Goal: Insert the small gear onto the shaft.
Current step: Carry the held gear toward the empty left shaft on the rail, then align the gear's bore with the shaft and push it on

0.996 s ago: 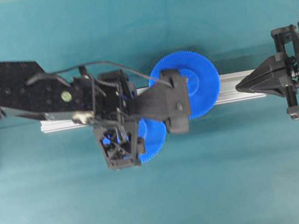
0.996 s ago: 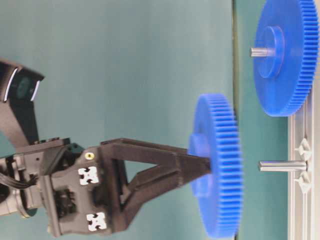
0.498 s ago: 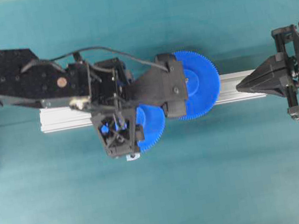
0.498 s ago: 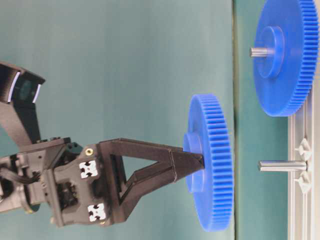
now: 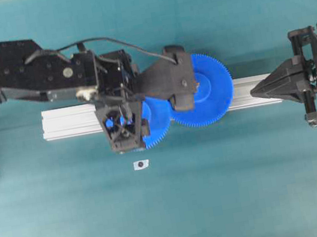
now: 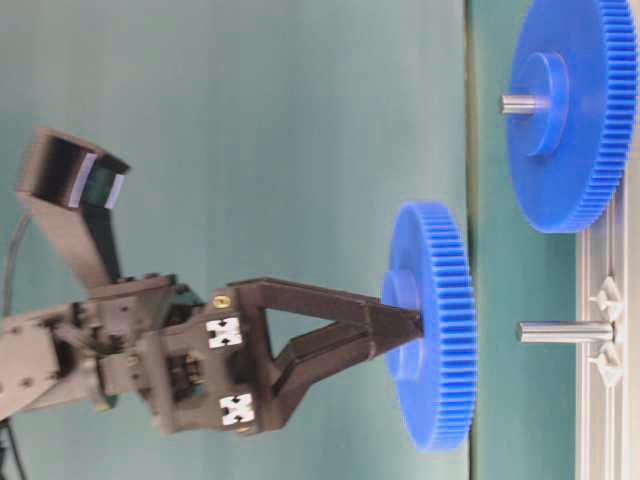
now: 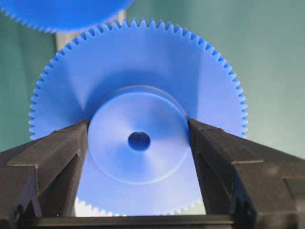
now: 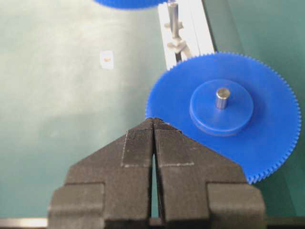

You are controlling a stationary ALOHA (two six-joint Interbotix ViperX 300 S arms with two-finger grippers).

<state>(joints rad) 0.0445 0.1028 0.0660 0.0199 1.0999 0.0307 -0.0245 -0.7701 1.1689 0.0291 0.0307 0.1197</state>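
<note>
Here, small gear (image 7: 138, 140) in left claw (image 7: 138, 157)

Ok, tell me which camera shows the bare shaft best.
The table-level view: the shaft shows full length, side-on, on the rail, apart from the small gear that the left gripper holds. The right wrist view shows it small and far off. Overhead, the arm covers it; the left wrist view misses it.

No legible text, labels or nos. anywhere.
</note>
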